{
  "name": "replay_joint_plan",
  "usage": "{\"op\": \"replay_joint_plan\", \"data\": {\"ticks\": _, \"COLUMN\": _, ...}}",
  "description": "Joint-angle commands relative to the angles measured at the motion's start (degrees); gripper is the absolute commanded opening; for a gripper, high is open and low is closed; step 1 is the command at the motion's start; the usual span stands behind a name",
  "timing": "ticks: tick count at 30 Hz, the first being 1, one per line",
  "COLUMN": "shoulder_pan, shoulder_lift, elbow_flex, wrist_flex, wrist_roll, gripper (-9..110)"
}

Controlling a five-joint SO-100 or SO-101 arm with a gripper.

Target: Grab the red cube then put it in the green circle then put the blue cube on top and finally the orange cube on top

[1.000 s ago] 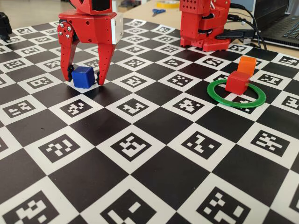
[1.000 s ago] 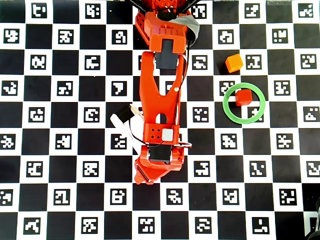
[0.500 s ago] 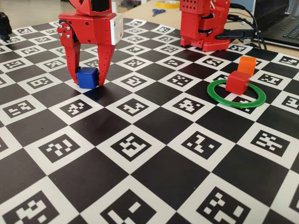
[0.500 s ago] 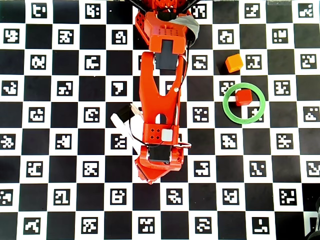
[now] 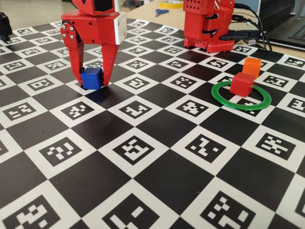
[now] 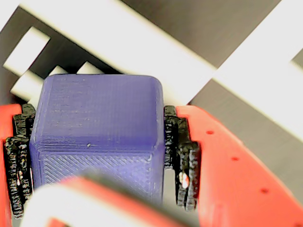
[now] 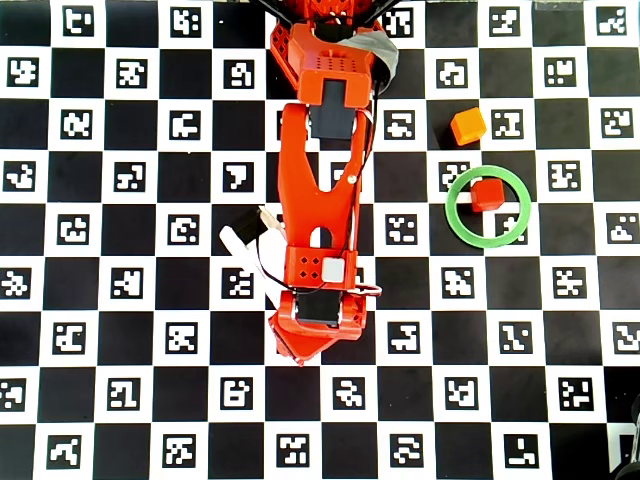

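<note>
The red two-finger tool (image 5: 92, 82) had just closed onto the small blue plastic cube (image 5: 91, 78) on the desk (image 5: 157, 186); lifting looked possible next.

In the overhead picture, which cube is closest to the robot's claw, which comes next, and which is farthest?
1. Blue cube: inside the gripper, hidden under the arm from above.
2. Red cube: off right, in the green circle.
3. Orange cube: beyond the ring, farthest.

No legible text or labels
</note>
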Motion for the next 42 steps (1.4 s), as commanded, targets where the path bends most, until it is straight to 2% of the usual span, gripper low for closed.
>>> {"op": "replay_joint_plan", "data": {"ticks": 1, "shoulder_pan": 0.7, "shoulder_lift": 7.2, "elbow_flex": -3.6, "wrist_flex": 2.5, "wrist_roll": -1.0, "gripper": 12}}
{"op": "replay_joint_plan", "data": {"ticks": 21, "shoulder_pan": -6.0, "shoulder_lift": 34.0, "elbow_flex": 16.1, "wrist_flex": 9.1, "wrist_roll": -6.5, "gripper": 10}}
{"op": "replay_joint_plan", "data": {"ticks": 30, "shoulder_pan": -15.1, "shoulder_lift": 43.2, "elbow_flex": 23.6, "wrist_flex": 13.4, "wrist_roll": -11.7, "gripper": 9}}
{"op": "replay_joint_plan", "data": {"ticks": 42, "shoulder_pan": -31.8, "shoulder_lift": 52.6, "elbow_flex": 33.6, "wrist_flex": 12.9, "wrist_roll": -10.6, "gripper": 8}}
